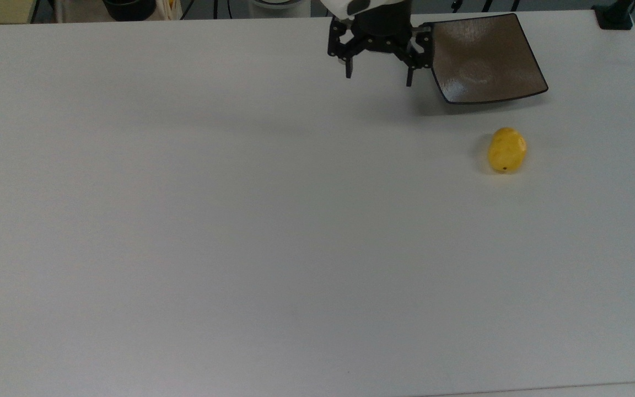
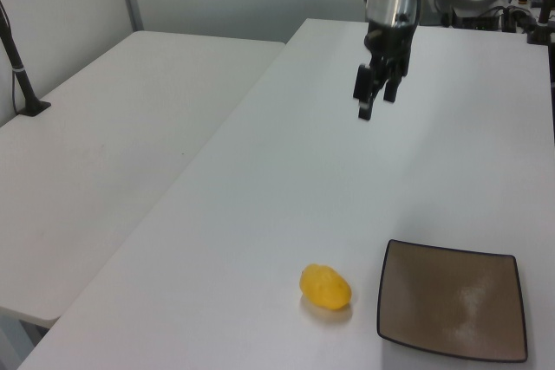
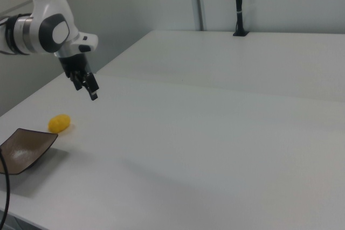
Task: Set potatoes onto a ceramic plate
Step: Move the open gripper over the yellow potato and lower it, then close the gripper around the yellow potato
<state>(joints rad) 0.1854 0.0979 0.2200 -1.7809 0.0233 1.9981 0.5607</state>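
While the potato lies on the table just beside the empty plate, the gripper hovers apart from it, fingers open, so grasping and placing remain.

A lab or office is showing here. Plain white tabletops are standing by grey partition walls, with a clamped pole rising behind.

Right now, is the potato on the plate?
No, the potato lies on the table, beside the plate and apart from it.
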